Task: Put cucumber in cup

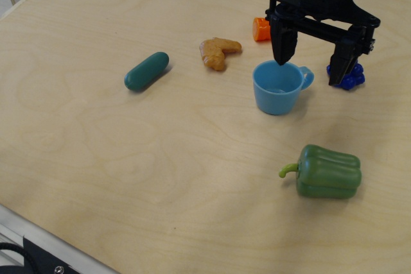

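The cucumber (146, 71), a smooth dark teal-green capsule, lies on the wooden table at centre left, tilted with its right end farther back. The light blue cup (278, 87) stands upright right of centre, handle to the right, and looks empty. My black gripper (311, 72) hangs over the cup's back right rim and handle, fingers spread wide, open and empty. Its left finger (284, 46) is just behind the cup's rim. The cucumber is far to the gripper's left.
A tan curved toy (218, 51) lies behind and left of the cup. An orange object (261, 29) and a blue object (347, 79) sit partly behind the gripper. A green bell pepper (327, 171) lies in front right. The table's front edge runs along the lower left.
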